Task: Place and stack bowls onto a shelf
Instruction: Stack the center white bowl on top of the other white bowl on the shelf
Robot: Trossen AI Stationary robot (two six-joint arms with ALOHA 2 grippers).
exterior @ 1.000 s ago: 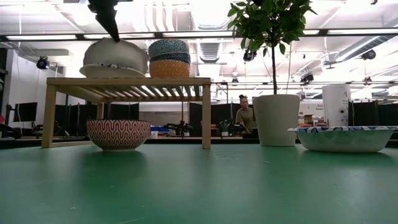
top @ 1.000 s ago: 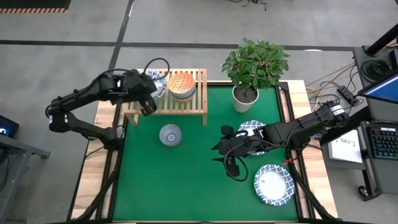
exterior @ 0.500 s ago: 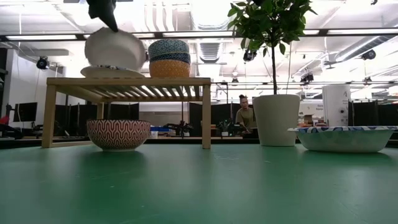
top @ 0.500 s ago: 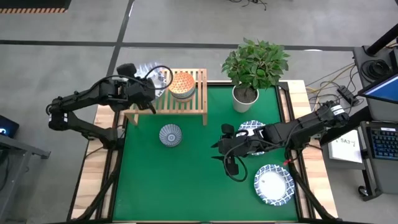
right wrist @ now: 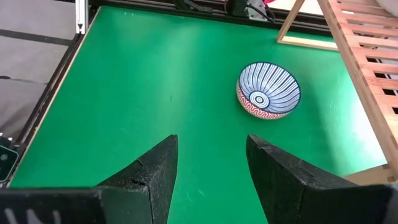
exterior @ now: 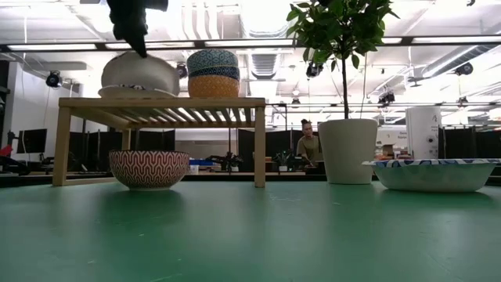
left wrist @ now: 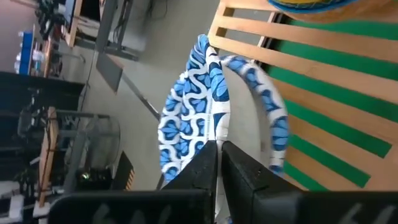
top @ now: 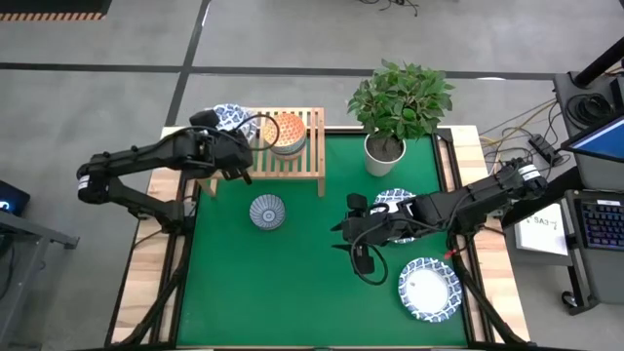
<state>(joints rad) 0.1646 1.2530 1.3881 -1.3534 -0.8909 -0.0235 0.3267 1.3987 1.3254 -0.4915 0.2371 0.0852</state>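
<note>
My left gripper [left wrist: 217, 152] is shut on a wide white bowl with a blue patterned rim [left wrist: 189, 115], held tilted over the left end of the light-wood shelf [top: 292, 161]. A second wide bowl [left wrist: 272, 115] lies under it on the slats. A grey-blue bowl [exterior: 212, 61] sits in a yellow-orange one [exterior: 213, 85] at the shelf's middle. A red-orange bowl [top: 267, 212] stands on the green mat in front of the shelf. My right gripper [right wrist: 211, 149] hovers open over the mat's middle, holding nothing. My left gripper pinches the blue rim [left wrist: 210, 134] of the upper wide bowl between its two fingers. In the low view the fingers [exterior: 138, 43] come down at it from above on a slant. The bowl sits tilted, its lower side [exterior: 141, 88] on the bowl beneath.
A potted plant in a white pot [top: 386, 151] stands at the far right of the mat. Two more wide blue-rimmed bowls lie on the right: one [top: 429, 290] near the front, one [top: 395, 202] partly under my right arm. A person [exterior: 310, 145] sits far behind the table.
My left gripper has rolled its wrist and shifted toward the shelf's far left corner, staying shut on the wide bowl. The bowl first tipped up steeply on the bowl beneath, then came down to a flatter tilt. My right arm has kept still.
</note>
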